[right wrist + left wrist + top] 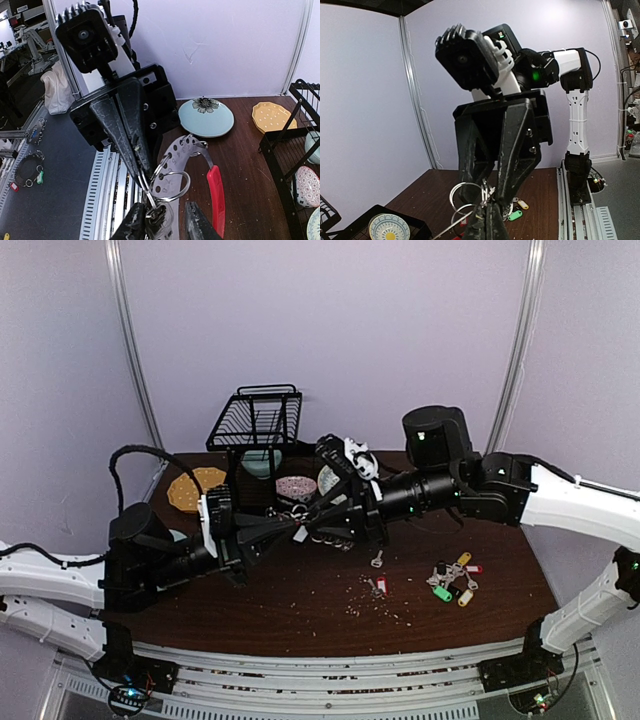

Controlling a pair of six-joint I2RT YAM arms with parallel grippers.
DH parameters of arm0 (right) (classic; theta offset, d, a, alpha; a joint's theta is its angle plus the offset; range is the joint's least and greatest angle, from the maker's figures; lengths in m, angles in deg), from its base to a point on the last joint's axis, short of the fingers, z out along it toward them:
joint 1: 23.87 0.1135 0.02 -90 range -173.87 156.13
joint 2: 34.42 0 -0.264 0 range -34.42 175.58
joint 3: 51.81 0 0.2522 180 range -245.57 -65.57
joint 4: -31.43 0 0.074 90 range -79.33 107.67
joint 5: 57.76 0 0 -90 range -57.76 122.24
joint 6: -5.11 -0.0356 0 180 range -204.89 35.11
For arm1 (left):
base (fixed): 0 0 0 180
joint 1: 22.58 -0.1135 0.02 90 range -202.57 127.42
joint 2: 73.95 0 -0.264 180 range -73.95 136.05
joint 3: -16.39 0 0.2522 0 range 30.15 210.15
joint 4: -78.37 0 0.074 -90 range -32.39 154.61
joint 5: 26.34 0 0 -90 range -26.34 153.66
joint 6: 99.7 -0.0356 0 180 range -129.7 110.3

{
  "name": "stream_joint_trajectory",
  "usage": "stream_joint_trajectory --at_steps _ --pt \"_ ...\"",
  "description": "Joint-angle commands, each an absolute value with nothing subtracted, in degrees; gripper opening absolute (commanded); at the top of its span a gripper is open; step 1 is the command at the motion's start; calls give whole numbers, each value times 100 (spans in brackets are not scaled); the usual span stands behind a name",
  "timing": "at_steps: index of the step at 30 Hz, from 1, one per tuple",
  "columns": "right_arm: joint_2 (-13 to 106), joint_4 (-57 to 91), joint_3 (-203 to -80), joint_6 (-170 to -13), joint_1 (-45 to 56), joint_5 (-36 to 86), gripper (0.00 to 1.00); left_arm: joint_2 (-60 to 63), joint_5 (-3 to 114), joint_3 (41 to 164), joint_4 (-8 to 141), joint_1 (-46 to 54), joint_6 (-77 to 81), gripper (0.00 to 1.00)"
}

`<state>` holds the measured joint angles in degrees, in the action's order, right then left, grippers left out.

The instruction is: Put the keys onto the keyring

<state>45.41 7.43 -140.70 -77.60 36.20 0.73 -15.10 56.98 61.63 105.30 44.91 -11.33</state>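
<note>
The keyring hangs in the air between my two grippers, over the middle of the table. Its grey holed plate and red arc show in the right wrist view. My left gripper is shut on a split ring of the keyring. My right gripper faces it with its fingers apart. A silver key hangs from a ring between them, against one finger. A cluster of tagged keys lies on the table at the right. Two single keys lie nearer the middle.
A black wire rack stands at the back. A yellow plate, a pink patterned plate and a pale blue plate lie beside it. Crumbs are scattered near the single keys.
</note>
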Motion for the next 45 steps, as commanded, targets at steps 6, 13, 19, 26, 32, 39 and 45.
stream_joint_trajectory --at_steps 6,13,19,26,32,39,45 --pt "3793 838 -13327 -8040 3541 300 38 -1192 5095 6694 10950 4488 -1139 0" --pt "3519 473 -13354 -7980 3539 391 46 -1090 5108 6651 11120 4453 -965 0" --pt "3150 969 -13056 -8173 3537 617 48 -1109 5147 6716 10988 4366 -987 0" --pt "3203 1345 -13102 -8235 3541 925 50 -1086 5127 6690 11040 4361 -933 0" --pt "3472 1620 -13441 -8162 3537 329 43 -1093 5204 6698 10996 4361 -952 0" --pt "3807 1439 -13769 -7829 3540 -101 29 -1102 5184 6715 11008 4361 -967 0" --pt "3877 1183 -13793 -7723 3544 -248 25 -1080 5180 6706 11056 4361 -978 0"
